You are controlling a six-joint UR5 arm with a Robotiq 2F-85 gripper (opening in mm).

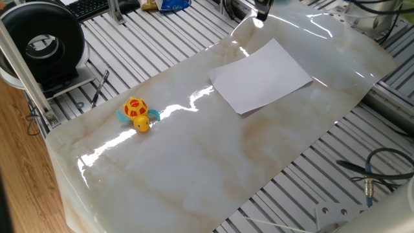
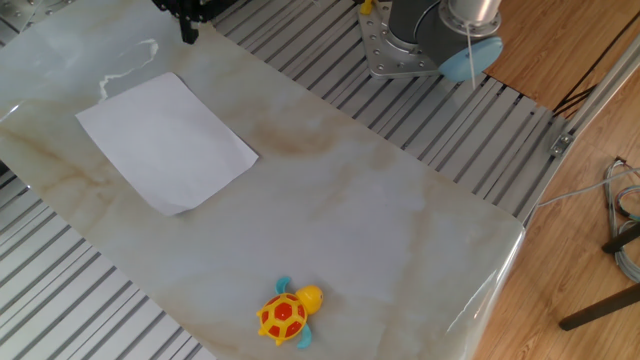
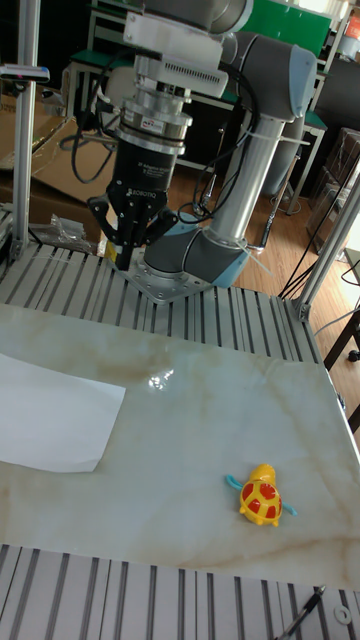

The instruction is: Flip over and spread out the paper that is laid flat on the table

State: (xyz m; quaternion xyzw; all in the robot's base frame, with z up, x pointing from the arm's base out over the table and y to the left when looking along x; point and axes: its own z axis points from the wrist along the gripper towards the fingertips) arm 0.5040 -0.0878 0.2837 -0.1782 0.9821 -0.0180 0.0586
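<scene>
The white paper (image 1: 262,76) (image 2: 165,140) (image 3: 48,424) lies flat on the marble table (image 1: 194,168) (image 2: 380,220) (image 3: 200,400), near one end of it. My gripper (image 2: 188,28) (image 1: 261,9) (image 3: 120,256) hangs above the table edge just past the paper's far corner, clear of the sheet. Its two black fingers are pressed together, shut on nothing. In both fixed views only the fingertips show at the top edge.
A small yellow and red toy turtle (image 1: 136,114) (image 2: 285,315) (image 3: 262,496) sits towards the table's other end. The arm's base (image 2: 420,40) (image 3: 185,260) stands on the ribbed frame beside the table. A black round device (image 1: 42,42) and cables (image 1: 375,169) lie off the table.
</scene>
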